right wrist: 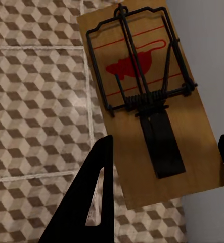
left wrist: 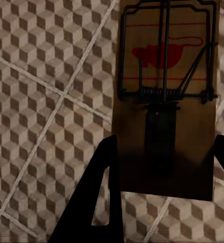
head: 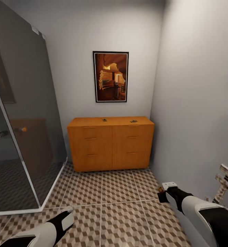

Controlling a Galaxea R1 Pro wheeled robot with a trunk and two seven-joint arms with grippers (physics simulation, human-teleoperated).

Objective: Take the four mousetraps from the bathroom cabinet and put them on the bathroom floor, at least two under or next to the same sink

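- bathroom floor (head: 121,206): cube-pattern tiles, runs from the robot to the far wall.
- glass shower enclosure (head: 21,137) on the left side, framed picture (head: 110,76) on the back wall.
- cabinet (head: 110,144) against the back wall, drawers shut; two small mousetraps on top, one near the middle (head: 104,120), one toward the right (head: 133,121).
- left gripper (left wrist: 162,167): fingers pinching a mousetrap (left wrist: 165,96) between them, held above the tiles.
- right gripper (right wrist: 165,167): fingers clamped on another mousetrap (right wrist: 149,101), tilted, over the floor right beside the grey wall (right wrist: 208,45).
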